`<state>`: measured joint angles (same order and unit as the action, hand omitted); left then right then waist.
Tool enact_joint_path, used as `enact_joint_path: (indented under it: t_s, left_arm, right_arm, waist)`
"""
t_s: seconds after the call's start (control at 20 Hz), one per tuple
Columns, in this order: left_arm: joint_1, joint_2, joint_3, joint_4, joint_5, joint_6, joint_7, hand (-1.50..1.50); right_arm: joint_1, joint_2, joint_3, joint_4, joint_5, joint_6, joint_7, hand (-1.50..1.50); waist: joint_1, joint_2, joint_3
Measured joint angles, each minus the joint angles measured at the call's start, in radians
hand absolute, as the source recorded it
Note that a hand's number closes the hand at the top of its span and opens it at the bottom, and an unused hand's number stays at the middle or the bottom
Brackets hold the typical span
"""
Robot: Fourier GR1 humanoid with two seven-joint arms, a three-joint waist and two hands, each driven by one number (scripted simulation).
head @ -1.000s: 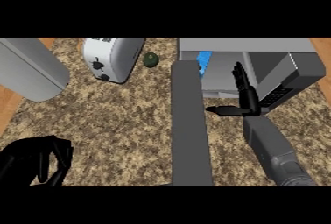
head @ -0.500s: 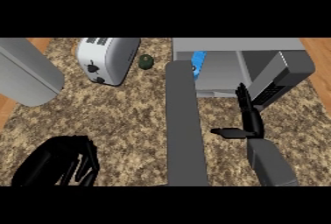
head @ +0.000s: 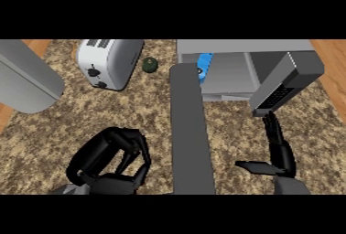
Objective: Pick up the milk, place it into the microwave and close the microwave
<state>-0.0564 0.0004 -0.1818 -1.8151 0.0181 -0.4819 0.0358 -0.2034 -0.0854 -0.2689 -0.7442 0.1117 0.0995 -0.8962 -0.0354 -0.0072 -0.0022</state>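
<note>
The blue milk carton (head: 203, 64) stands inside the open microwave (head: 236, 47), at the left of its cavity, partly hidden by the door. The grey microwave door (head: 192, 137) sticks out toward me across the middle of the counter. My right hand (head: 278, 151) is outside the microwave, right of the door and below the keypad panel (head: 282, 89). Its fingers are straight and its thumb points left, with nothing in it. My left hand (head: 111, 160) is left of the door, fingers curled, holding nothing and just short of the door's face.
A white toaster (head: 105, 61) sits at the back left. A small dark green object (head: 150, 65) lies between it and the microwave. A grey rounded appliance (head: 27, 77) fills the far left. The speckled counter (head: 67, 119) ends at wooden edges on both sides.
My right hand has drawn back out of the microwave toward the lower edge, leaving the milk inside. My left hand has come up and right toward the door.
</note>
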Motion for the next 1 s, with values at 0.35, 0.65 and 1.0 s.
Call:
enact_joint_path:
  t_s: [0.35,0.65,1.0]
  left_arm:
    - [-0.101,0.001,-0.156,0.248,-0.130,0.088,-0.116,1.50]
    - [-0.191,0.003,-0.297,0.526,-0.186,0.272,-0.275,1.50]
    - [-0.322,0.004,-0.467,0.793,-0.060,0.556,-0.467,1.50]
  right_arm:
    - [0.233,-0.029,0.038,-0.285,-0.032,0.084,0.033,-1.50]
    - [0.384,-0.054,0.070,-0.511,-0.043,0.134,0.057,-1.50]
    - [0.486,-0.067,0.101,-0.713,-0.119,0.228,0.108,-1.50]
  waist:
    - [-0.004,0.003,0.000]
    - [-0.009,0.007,-0.001]
    - [-0.033,0.013,-0.002]
